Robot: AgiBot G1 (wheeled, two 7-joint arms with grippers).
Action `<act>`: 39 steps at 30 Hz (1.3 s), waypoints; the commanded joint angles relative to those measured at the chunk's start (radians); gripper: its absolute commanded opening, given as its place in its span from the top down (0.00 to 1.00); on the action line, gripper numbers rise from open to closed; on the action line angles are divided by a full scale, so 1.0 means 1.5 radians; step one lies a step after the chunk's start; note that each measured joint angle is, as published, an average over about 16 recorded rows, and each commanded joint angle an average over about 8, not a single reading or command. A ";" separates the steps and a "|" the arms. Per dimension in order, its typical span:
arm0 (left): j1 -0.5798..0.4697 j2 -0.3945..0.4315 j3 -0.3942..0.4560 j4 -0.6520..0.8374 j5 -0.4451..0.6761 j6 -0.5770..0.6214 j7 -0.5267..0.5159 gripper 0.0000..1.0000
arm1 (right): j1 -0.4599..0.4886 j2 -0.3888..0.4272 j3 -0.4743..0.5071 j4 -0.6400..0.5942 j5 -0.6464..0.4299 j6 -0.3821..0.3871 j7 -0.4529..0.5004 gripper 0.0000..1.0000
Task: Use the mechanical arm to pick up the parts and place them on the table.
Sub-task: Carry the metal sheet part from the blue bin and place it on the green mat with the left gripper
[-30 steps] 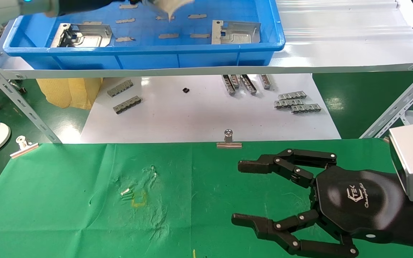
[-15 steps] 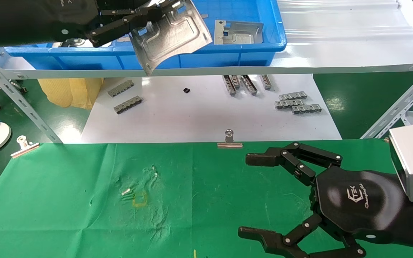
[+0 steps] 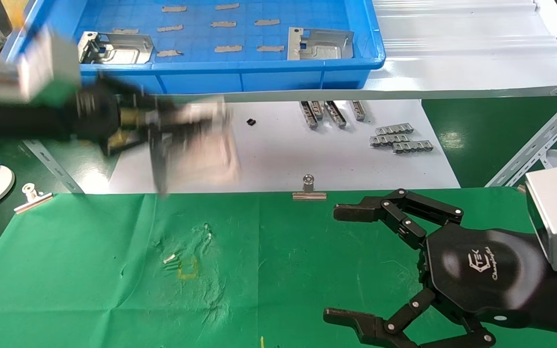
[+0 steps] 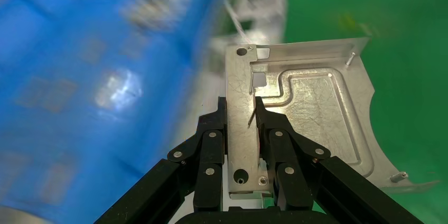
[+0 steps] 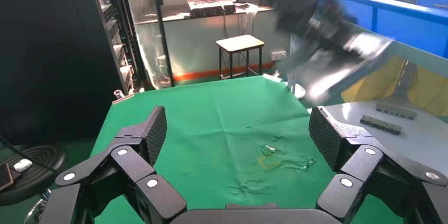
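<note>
— Green cloth first: what sits on the table (image 3: 90,270) nearest the camera?

— The right gripper (image 3: 344,263) hovers high over the cloth at the near right, glossy black palm up, its link fingers (image 3: 394,212) spread wide with nothing between them. A yellow mark (image 3: 187,268) lies on the wrinkled cloth to its left, well apart from it.

— And the other arm?

— The left gripper (image 3: 182,130) is blurred in the head view, in the air over the white board (image 3: 278,154) just beyond the cloth's far edge. The left wrist view shows it plainly: black fingers (image 4: 211,152) pinch a silver plate (image 4: 306,108) along one straight edge, on both faces, so the embossed channel and the concave edge stick out past the fingertips.

— Anything else on that white board?

— Small grey ridged strips (image 3: 399,137), in clusters at left and right.

— Farther back?

— The blue tray (image 3: 259,77) on the raised shelf, with two more plates lying flat in it: one (image 3: 114,48) at the left, one (image 3: 319,44) at the right, and bits of grey tape between them.
</note>
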 commanded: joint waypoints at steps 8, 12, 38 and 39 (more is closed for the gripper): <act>0.097 -0.001 0.094 -0.022 0.020 -0.026 0.052 1.00 | 0.000 0.000 0.000 0.000 0.000 0.000 0.000 0.00; 0.112 0.024 0.114 0.017 0.048 -0.054 0.099 1.00 | 0.000 0.000 0.000 0.000 0.000 0.000 0.000 0.00; 0.111 0.045 0.062 0.165 -0.028 -0.007 0.162 0.00 | 0.000 0.000 0.000 0.000 0.000 0.000 0.000 0.00; 0.114 0.043 0.055 0.168 -0.039 -0.004 0.150 0.00 | 0.000 0.000 0.000 0.000 0.000 0.000 0.000 0.00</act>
